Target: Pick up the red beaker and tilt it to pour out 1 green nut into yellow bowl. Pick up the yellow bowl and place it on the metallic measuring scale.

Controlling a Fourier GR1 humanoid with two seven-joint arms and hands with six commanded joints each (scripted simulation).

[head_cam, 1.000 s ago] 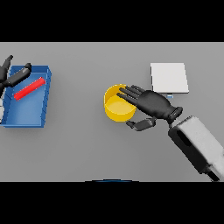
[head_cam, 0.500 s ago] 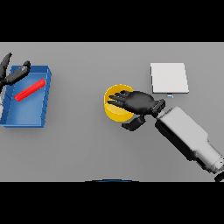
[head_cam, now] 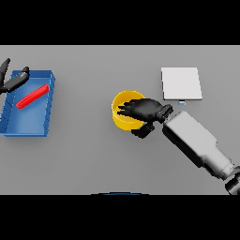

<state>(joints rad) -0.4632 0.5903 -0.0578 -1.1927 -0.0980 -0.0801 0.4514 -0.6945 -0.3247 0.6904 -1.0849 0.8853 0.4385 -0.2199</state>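
Right robot hand [head_cam: 146, 108] over round yellow bowl [head_cam: 123, 115] at mid grey worktop [head_cam: 93, 154], fingers spread across the rim, thumb curled beside the near wall. Flat metallic square scale [head_cam: 181, 83] just beyond, apart. Red cylindrical beaker [head_cam: 32, 96] lying tilted in blue rectangular tray [head_cam: 28, 126]. Left robot hand [head_cam: 13, 80] relaxed open at tray's far-left corner.

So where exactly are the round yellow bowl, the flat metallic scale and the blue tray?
round yellow bowl [head_cam: 120, 116]: head view, left rim.
flat metallic measuring scale [head_cam: 181, 83]: head view, middle of its plate.
blue tray [head_cam: 26, 119]: head view, bare floor.
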